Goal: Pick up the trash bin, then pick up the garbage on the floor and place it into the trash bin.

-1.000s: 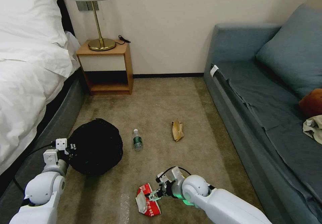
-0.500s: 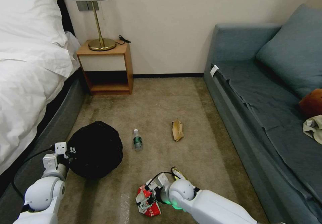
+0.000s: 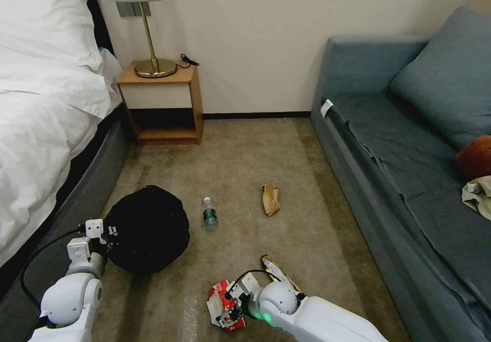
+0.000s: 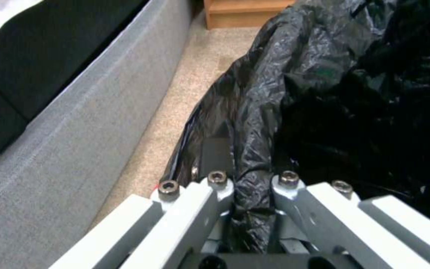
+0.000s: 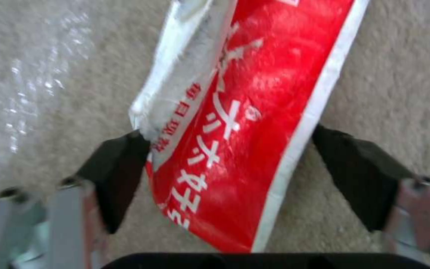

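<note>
Right end effector [image 5: 230,175]: jaws spread astride the red wrapper [image 5: 245,123] on the carpet, not yet pinching. Wrapper: light, crinkly, likely slippery; grip across its middle. Left end effector [image 4: 252,186]: pressed together on the bin [image 3: 147,228] liner, beside the bed [image 3: 46,127].

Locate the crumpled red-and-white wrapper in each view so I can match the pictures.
Head view: the crumpled red-and-white wrapper lies on the beige carpet at bottom centre, at the tip of the right gripper.
Left wrist view: not in it; the left gripper is clamped on the black-bagged trash bin.
Right wrist view: the wrapper lies between the open dark fingers.
Shared landmark: the carpet.
</note>
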Tool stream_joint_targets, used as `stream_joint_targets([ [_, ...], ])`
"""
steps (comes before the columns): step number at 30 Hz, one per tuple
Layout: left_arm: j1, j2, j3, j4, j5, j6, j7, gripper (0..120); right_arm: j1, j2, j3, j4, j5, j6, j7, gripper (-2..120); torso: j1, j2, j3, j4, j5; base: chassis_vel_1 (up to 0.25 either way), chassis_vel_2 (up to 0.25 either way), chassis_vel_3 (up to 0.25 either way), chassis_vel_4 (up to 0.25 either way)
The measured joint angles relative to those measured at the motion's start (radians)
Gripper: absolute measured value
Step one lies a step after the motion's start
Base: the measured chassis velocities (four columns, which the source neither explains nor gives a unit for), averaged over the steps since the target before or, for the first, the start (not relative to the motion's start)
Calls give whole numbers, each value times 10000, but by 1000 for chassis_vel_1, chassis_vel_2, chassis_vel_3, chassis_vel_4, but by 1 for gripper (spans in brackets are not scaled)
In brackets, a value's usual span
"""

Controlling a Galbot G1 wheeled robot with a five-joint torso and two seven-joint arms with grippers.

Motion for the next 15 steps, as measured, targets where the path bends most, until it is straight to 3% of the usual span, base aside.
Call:
stream_joint_targets([
  [10, 34, -10, -18, 8, -22, -40, -9, 3, -10, 72, 62, -210, -91, -82, 9, 45, 0, 1, -1, 0, 0, 0, 0, 0, 0],
  [12, 40, -3, -35, 17, -38, -81, -12, 3, -71, 6, 87, -164, -89, -67, -22, 32, -1, 1, -1, 2, 3, 0, 0, 0, 0],
  [15, 40, -27, -38, 40, -38, -98, -16, 3, -114, -74, 112, -86, -88, -54, -24, 22, 0, 1, -1, 2, 4, 0, 0, 0, 0],
])
